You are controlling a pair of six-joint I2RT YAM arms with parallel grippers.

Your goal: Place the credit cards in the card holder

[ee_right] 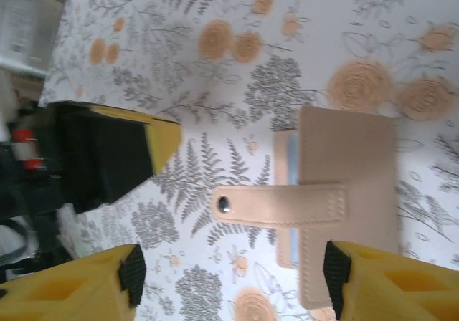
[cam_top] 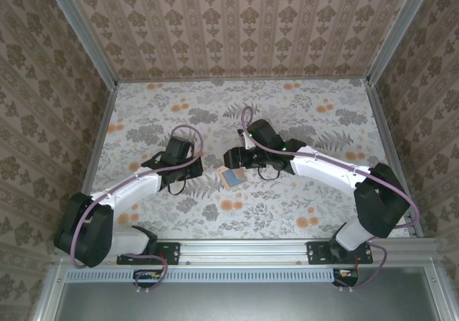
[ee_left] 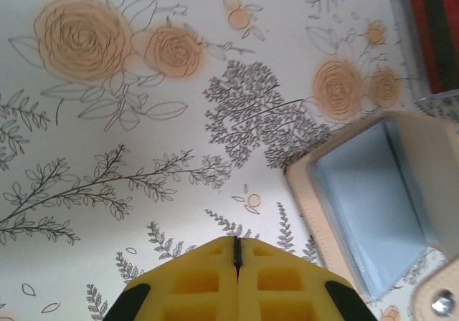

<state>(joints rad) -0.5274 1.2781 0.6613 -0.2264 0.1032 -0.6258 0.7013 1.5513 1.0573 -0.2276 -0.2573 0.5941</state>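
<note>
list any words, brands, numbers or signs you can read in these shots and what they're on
No text can be read in any view.
card holder: plain tan, no brand visible; its snap shows no mark I can make out.
red card: stripes only, no legible print on the part in view.
pale object at the upper left edge: faint marks, too blurred to read.
tablecloth: floral print only.

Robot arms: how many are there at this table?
2. The left arm reaches from bottom left, the right arm from bottom right; both end near the tan card holder.
</note>
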